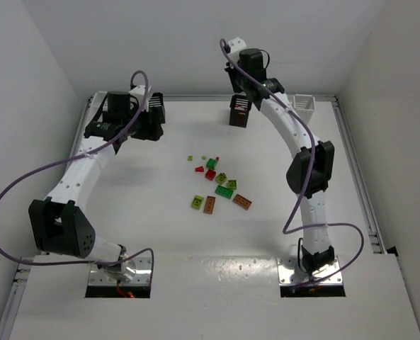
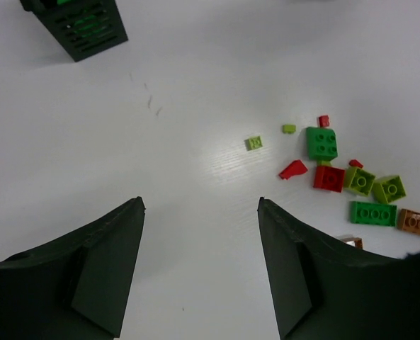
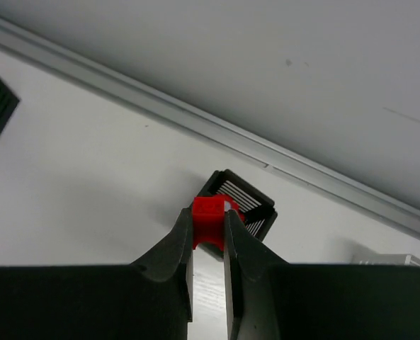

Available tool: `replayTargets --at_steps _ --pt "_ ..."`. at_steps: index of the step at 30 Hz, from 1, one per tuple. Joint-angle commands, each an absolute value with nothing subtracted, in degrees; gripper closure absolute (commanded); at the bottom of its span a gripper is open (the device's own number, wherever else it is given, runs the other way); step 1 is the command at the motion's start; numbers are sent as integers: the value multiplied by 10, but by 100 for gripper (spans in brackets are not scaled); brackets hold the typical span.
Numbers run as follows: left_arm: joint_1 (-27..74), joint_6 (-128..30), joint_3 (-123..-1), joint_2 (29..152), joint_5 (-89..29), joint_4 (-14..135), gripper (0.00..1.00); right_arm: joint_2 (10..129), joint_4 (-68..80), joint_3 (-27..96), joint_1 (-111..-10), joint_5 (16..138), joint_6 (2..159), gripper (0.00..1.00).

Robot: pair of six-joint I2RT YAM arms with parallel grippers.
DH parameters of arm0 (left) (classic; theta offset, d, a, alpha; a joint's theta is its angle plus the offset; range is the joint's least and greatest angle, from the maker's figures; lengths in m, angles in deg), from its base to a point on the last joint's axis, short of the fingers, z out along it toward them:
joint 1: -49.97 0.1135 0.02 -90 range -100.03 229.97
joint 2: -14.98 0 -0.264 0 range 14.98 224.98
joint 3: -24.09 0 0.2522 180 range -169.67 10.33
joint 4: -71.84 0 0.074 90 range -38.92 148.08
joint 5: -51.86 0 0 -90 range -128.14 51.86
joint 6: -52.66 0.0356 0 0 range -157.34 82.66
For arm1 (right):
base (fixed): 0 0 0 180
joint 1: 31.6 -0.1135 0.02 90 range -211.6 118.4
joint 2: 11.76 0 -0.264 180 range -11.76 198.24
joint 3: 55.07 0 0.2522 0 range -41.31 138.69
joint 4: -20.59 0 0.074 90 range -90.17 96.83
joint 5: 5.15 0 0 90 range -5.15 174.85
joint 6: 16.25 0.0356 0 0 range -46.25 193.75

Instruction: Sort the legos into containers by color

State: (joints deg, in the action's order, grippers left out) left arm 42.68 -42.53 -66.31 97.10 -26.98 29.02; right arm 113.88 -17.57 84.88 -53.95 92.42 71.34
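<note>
The red brick [image 3: 211, 214] is pinched at the tips of the right gripper [image 3: 210, 225], squarish, with no clear long axis. A black bin [image 3: 246, 202] lies just beyond the jaws, centre frame. About thirteen loose bricks [image 1: 217, 183] lie mid-table: four red, two green, five yellow-green, two brown. The left gripper [image 2: 199, 234] hangs wide open, empty. Four bins show: two black, two white [image 1: 303, 105].

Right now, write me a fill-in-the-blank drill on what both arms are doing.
1. The right arm's fingers pinch a ___ lego.
2. Just beyond that lego, in the right wrist view, stands a ___ bin.
3. The left arm's fingers stand ___, with nothing between them.
Missing words: red; black; open.
</note>
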Motion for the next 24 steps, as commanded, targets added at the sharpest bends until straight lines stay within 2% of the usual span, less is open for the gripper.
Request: replayTargets --at_steps 1,12,14,17,18,20,21,24 --pt "409 -426 -651 957 -252 314 29 1207 -161 881 -524 965 705 100" --pt "386 -426 -656 974 -247 314 29 1268 -150 904 -500 960 710 100" --pt "381 -426 -651 974 -247 314 29 1274 -150 911 -500 960 710 95" --pt "370 -426 -646 974 -247 314 27 1274 -150 916 -494 952 710 78" --pt "370 -426 -639 974 -247 314 27 1274 -150 916 -494 946 710 69" --pt "364 -421 -632 974 -247 314 25 1274 -150 916 -494 939 710 62" --pt "363 -421 -631 974 -254 314 25 1274 -155 916 -494 939 710 55" --pt "358 -421 -626 974 -267 319 25 1268 -155 916 -494 934 710 47"
